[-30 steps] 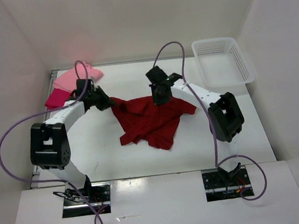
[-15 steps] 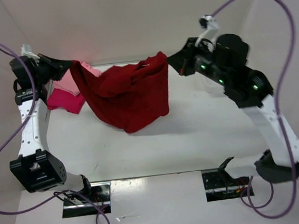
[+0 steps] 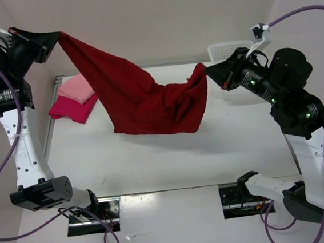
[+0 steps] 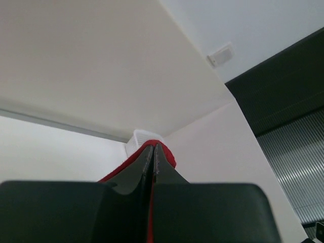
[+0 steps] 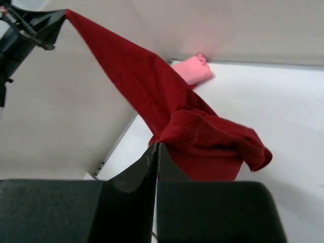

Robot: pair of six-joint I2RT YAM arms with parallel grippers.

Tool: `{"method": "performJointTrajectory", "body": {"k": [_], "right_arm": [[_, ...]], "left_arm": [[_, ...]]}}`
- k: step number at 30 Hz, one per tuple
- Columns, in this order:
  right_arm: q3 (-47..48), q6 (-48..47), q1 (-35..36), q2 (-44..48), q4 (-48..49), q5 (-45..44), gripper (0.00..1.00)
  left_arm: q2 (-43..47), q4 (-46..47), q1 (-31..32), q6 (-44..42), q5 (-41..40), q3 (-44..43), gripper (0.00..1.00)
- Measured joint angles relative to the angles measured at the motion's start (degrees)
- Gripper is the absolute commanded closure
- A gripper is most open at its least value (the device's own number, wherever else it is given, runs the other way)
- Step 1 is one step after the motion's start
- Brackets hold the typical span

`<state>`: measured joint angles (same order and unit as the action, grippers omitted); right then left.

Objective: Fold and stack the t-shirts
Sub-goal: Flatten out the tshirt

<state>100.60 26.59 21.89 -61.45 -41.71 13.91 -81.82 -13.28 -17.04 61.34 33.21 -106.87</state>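
Above the white table, left gripper and right gripper each clamped the dark maroon shirt, strung between them.

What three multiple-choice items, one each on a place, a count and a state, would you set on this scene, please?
1. Where do the light pink t-shirt and the magenta t-shirt lie? A far left of the table; B its near right corner; C its middle.
2. How many t-shirts show? A two; B three; C four.
3. The dark red t-shirt is: A folded flat; B hanging from one gripper; C stretched between the left gripper and the right gripper.
Answers: A, they sit by the left wall; B, pink, magenta and dark red; C, each shut gripper pinches one end.
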Motion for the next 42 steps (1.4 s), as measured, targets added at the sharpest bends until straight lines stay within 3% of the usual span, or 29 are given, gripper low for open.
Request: {"method": "performJointTrajectory", "body": {"k": [4, 8, 11, 14, 20, 25, 34, 35, 36, 38, 39, 42], "right_arm": [[2.6, 0.6, 0.0, 1.0, 0.9, 2.2, 1.0], [-2.6, 1.3, 0.0, 3.0, 3.2, -0.5, 1.0], [-11.5, 2.8, -1.6, 2.0, 5.8, -2.5, 1.0], [-19.7, 5.0, -6.0, -4.6, 8.4, -0.9, 1.0], [-31.8, 7.2, -13.0, -26.1, 12.3, -0.4, 1.0], [-32.1, 6.8, -14.1, -28.8, 12.2, -2.5, 1.0], [-30.4, 5.7, -14.1, -31.9, 14.8, -4.9, 1.0], [-30.4, 5.5, -14.1, -32.5, 14.8, -5.4, 1.0], [-30.4, 5.5, -14.1, -33.0, 14.8, -5.9, 1.0], [-30.4, 5.5, -14.1, -33.4, 14.8, -6.7, 1.0], [-30.3, 5.5, -14.1, -33.5, 14.8, -7.0, 1.0], [-29.9, 5.5, -14.1, -33.7, 14.8, -7.5, 0.94]], "left_arm": [[0.8, -3.3, -0.3, -1.9, -1.6, -7.4, 1.0], [2.8, -2.4, -0.4, -3.0, -2.4, -9.8, 1.0], [4.0, 1.0, -0.4, -3.0, -2.0, -4.1, 1.0], [2.6, 2.0, 0.6, -4.7, -2.8, 3.4, 1.0], [-14.0, 0.6, 7.1, -9.1, -7.9, 11.5, 1.0], [-24.1, -3.9, 13.1, -10.4, -11.8, 11.7, 1.0], [-27.5, -1.1, 15.0, -10.8, -16.9, -3.0, 0.98], [-29.6, -0.5, 15.2, -11.0, -17.5, -5.5, 0.94], [-32.3, 0.1, 15.6, -11.5, -18.3, -7.7, 0.79], [-38.0, 0.0, 16.8, -12.1, -19.1, -12.3, 0.59], [-41.3, -0.3, 17.5, -12.0, -19.1, -14.5, 0.38], [-47.0, -1.9, 18.9, -12.9, -18.8, -16.6, 0.07]]}}
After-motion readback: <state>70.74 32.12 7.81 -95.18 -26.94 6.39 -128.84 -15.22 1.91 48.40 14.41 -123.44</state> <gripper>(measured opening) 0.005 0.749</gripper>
